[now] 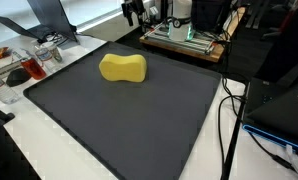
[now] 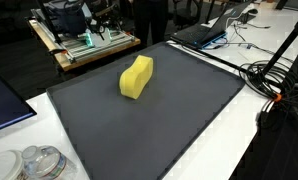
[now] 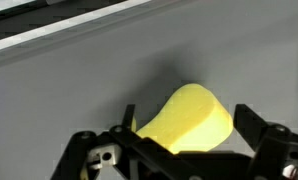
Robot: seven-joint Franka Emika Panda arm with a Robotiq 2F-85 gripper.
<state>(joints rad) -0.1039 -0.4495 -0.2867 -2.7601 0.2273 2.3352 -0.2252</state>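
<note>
The white worktop [image 1: 9,140] of a cluttered lab carries a dark grey mat [image 1: 129,130] that takes up most of it.

Exterior view, sponge on the far half: a yellow sponge [image 1: 123,68] stands on its long narrow side on the mat, toward the mat's far edge and clear of every border. Containers [image 1: 31,68] stand just off one corner of the mat. Black cables [image 1: 229,110] run along the opposite edge. No arm shows over the mat here.

Exterior view from the opposing side: the sponge [image 2: 136,77] again sits alone on the mat [image 2: 159,130]. A laptop [image 2: 204,35] and a tangle of cables [image 2: 274,80] lie just beyond one edge, and a wooden rack [image 2: 84,45] stands past the far corner. Again nothing is near the sponge.

Wrist view: the pincer [image 3: 184,112] is released, its fingers [image 3: 247,122] spread wide with the sponge [image 3: 189,120] showing between them. It hangs above the mat and, going by the exterior views, well apart from the sponge.

Assessment of hazards:
- The sponge lies skewed to the line of the fingers. A descent on this line could land one finger on the foam rather than beside it, squashing or shoving it.
- The foam is soft and light, so a shallow or off-centre pinch could let it twist or slip free.
- The cables at the mat's edge could snag the arm on a wide swing.
</note>
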